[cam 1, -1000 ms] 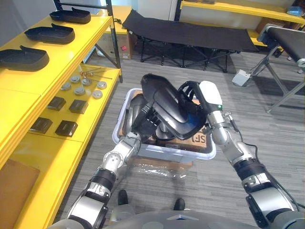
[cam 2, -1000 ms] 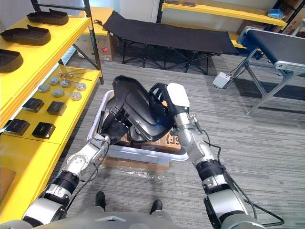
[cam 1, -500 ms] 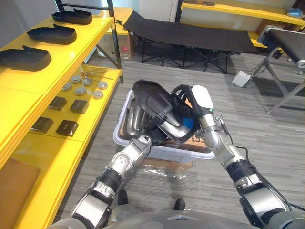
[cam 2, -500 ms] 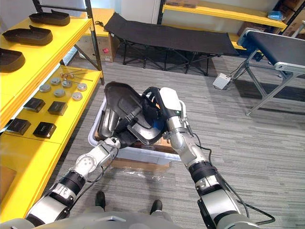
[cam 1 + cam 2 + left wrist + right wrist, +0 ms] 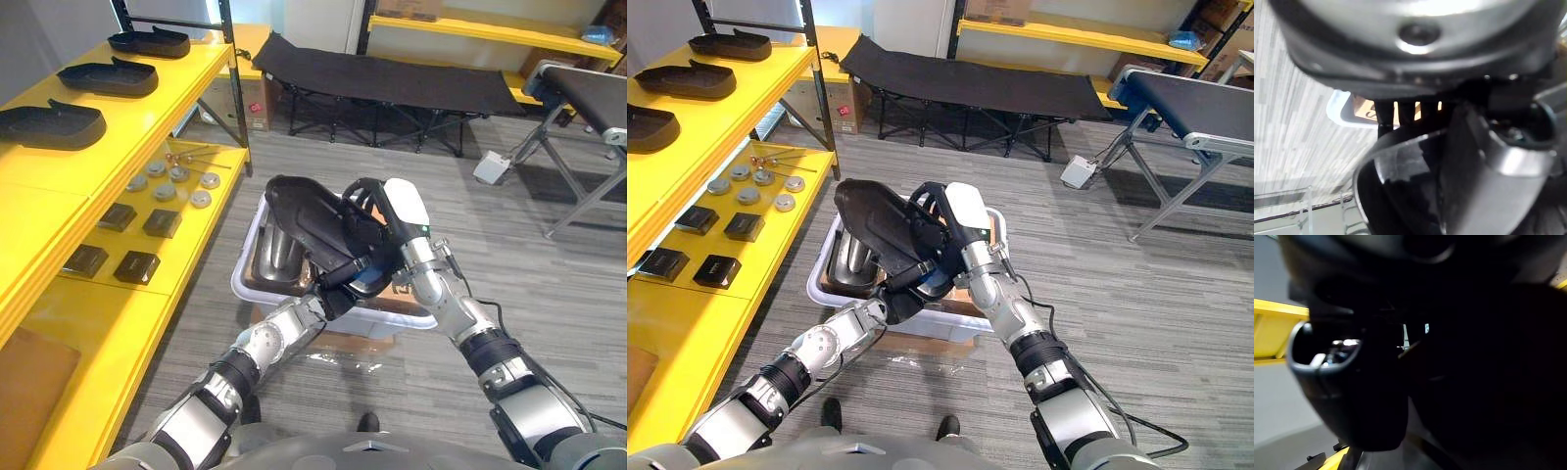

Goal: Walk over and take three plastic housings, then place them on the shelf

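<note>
A black plastic housing [image 5: 309, 211] hangs tilted above a white bin [image 5: 245, 281], gripped from both sides. My left hand [image 5: 335, 287] is under its near edge, with fingers curled up onto the rim. My right hand [image 5: 397, 206], with its white cover, clasps the far right side, fingers hooked over the edge. Up close in the left wrist view, the housing's curved rim [image 5: 1382, 149] sits just past the fingers. Another shiny dark housing [image 5: 279, 253] lies inside the bin. Three black housings [image 5: 49, 122] [image 5: 106, 73] [image 5: 147, 39] rest in a row on the top yellow shelf [image 5: 127, 117] at left.
The lower yellow shelf [image 5: 211, 211] carries metal discs [image 5: 167, 181] and small black boxes [image 5: 137, 264]. A black folding cot [image 5: 392, 73] stands at the back and a conveyor frame [image 5: 588, 98] at right. Grey carpet surrounds the bin.
The housing has tipped nearer the bin. My left hand has slid from its left underside to the near edge and curled its fingers. The right hand has kept its grip.
</note>
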